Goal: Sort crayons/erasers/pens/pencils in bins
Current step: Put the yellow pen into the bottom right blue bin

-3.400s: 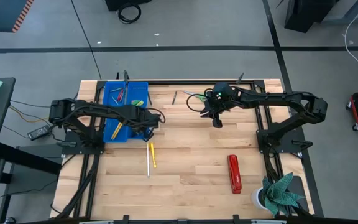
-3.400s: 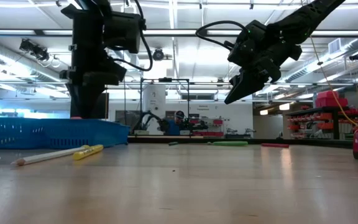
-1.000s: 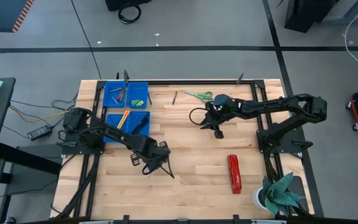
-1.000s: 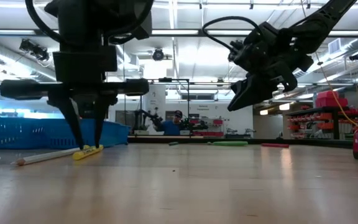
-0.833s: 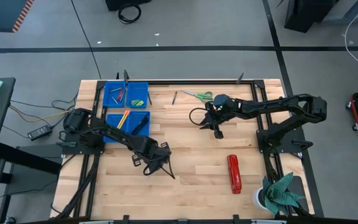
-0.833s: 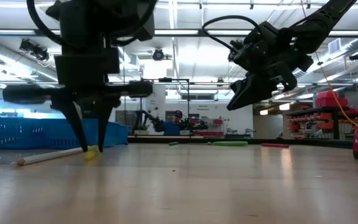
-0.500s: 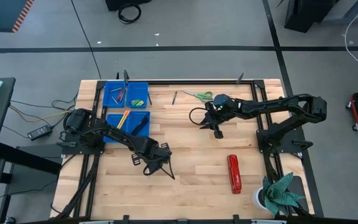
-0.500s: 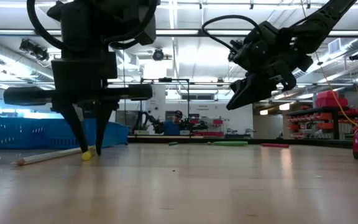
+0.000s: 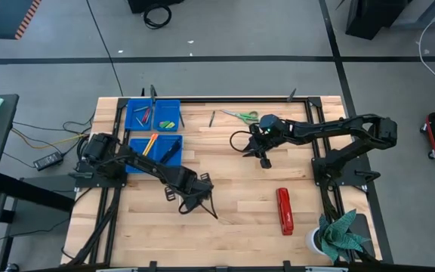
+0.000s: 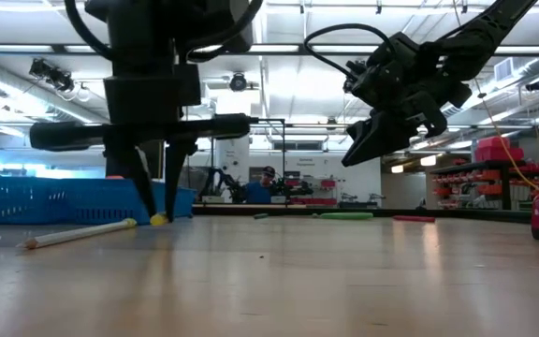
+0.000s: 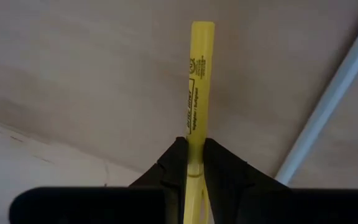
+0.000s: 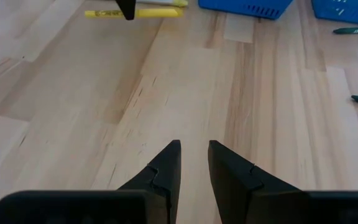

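1. The left gripper (image 10: 157, 217) has narrowed its fingers since a second ago; they now clamp the yellow highlighter (image 11: 198, 109), so the pickup looks ready.
2. The highlighter lies on the table (image 9: 240, 196) at about 7 o'clock from centre, pinched between both fingers, its free end pointing forward.
3. The right gripper (image 12: 194, 163) hovers at 12 o'clock, fingers slightly apart, empty.

from above, the left arm (image 9: 183, 185) hides the yellow stick (image 11: 197, 99) and white pencil (image 10: 78, 234) beneath it. the sticks inside the blue bins (image 9: 155, 115) are too small to identify. a potted plant (image 9: 338, 236) stands at the desk's (image 9: 232, 219) front right corner.
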Available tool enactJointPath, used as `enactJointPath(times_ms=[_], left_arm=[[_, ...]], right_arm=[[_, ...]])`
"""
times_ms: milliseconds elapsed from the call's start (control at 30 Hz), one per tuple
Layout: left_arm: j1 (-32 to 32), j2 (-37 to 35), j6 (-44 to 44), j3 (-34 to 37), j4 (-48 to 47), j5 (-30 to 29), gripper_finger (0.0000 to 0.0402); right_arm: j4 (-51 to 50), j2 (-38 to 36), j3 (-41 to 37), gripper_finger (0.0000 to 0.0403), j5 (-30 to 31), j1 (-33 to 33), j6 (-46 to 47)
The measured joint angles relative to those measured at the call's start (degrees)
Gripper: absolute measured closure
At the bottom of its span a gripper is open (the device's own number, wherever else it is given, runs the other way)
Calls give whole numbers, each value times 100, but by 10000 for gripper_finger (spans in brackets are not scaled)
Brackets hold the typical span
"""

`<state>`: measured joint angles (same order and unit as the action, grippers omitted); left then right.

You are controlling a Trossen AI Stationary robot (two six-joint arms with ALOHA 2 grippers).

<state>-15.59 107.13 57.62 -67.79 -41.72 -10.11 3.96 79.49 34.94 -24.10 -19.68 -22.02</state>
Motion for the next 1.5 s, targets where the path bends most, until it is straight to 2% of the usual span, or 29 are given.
enactJointPath(times_ms=[233, 433, 600, 733, 833, 933, 1167, 1333, 1500], left_arm=[[-11, -2, 5, -15, -51, -345, 340], [-14, -13, -47, -223, -383, -594, 353], [-86, -20, -259, -582, -401, -614, 355], [-183, -20, -517, -995, -615, -875, 349], [-208, -22, -1272, -1377, -1098, -1032, 351], [-154, -24, -2401, -1799, -1582, -1148, 356], [281, -31, -4523, -2469, -2793, -1175, 350], [828, -90, -5592, -2370, -3509, -1181, 355], [1372, -526, -6466, -1721, -3162, -1485, 358]], right_arm=[[-51, 1, 0, 315, 1, 0, -1], [-63, 1, 0, 315, 1, 0, 0], [-69, 2, 0, 315, 1, 0, -2], [-97, 1, 0, 315, 1, 0, 2], [-104, 2, 0, 315, 1, 0, 8], [-107, 2, 0, 315, 1, 0, 15], [-107, 1, 0, 315, 1, 0, 57], [-109, 2, 0, 315, 1, 0, 125], [-126, 2, 0, 315, 1, -2, 125]])
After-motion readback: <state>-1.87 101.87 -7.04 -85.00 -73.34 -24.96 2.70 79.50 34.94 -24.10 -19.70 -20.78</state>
